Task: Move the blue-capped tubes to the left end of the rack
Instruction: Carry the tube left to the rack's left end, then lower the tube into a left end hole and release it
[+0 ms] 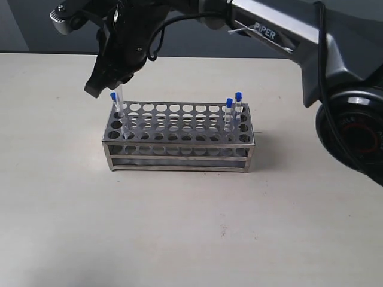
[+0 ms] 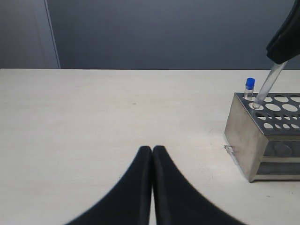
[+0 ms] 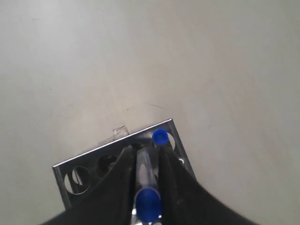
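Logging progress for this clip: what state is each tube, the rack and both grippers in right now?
Held tube: tilted, lower end in a left-end hole.
Right gripper: jaws shut on that tube.
Left gripper: jaws shut, empty.
Neighbouring tube: upright, seated at the left end.
Two right-end tubes: upright, seated, not yet moved.
Rack: upright, most holes empty.

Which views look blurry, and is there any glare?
Right wrist view: the held clear blue-capped tube and right black fingers look soft. Left wrist view: shut left black fingers blur slightly. Exterior view: sharp; shiny steel rack glints mildly.
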Motion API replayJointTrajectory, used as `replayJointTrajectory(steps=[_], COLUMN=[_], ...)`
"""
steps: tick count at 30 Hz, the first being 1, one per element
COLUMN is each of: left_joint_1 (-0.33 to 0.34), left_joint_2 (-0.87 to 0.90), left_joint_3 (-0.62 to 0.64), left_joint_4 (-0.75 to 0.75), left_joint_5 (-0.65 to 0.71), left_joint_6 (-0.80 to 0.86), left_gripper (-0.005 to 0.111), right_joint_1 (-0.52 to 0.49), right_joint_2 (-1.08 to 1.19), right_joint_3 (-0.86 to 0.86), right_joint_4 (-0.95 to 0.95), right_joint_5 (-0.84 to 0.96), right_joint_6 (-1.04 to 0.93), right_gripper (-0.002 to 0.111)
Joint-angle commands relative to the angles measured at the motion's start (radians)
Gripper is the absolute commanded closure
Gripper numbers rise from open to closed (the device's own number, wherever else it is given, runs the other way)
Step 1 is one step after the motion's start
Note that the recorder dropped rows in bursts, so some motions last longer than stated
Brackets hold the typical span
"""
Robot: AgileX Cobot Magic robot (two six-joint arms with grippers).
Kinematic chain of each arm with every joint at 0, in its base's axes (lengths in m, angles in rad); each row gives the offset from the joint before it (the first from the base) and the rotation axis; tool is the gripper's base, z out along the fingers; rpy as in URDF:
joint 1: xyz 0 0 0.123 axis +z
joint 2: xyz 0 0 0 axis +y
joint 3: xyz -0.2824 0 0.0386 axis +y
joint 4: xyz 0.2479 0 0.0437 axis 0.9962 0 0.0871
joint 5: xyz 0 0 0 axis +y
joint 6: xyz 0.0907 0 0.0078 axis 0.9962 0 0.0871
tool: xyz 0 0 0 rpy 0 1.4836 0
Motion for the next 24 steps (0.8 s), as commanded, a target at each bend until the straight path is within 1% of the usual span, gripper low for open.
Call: replayJointTrajectory(steps=[1,7,15,18,24], left_joint_1=[-0.006,-0.006,-0.006,-0.006,-0.006], left_joint_2=[-0.004,-0.004,-0.004,-0.004,-0.004], left_joint_3=[-0.003,-0.003,-0.003,-0.003,-0.003], left_joint_4=[-0.005,-0.005,-0.005,-0.005,-0.005], left_joint_5=[-0.007,-0.007,-0.007,-0.007,-0.007], left_joint_6=[-0.001,-0.001,-0.001,-0.001,-0.001], left_gripper=[0.106,0.106,0.106,0.106,0.106], right_joint_1=[-0.002,-0.002,-0.002,-0.002,-0.002], right_joint_2=[0.015,0.061,0.097,0.110,0.130], right_joint_3=[-0.006,-0.006,-0.006,-0.006,-0.006], right_joint_4=[-0.003,0.004,0.067,0.067,0.089], right_joint_5=[-0.034,-0.032,-0.071,-0.060,-0.036], right_joint_6=[-0.010,-0.009,0.003,0.051,0.051], right_gripper=[0.109,0.109,0.109,0.109,0.109])
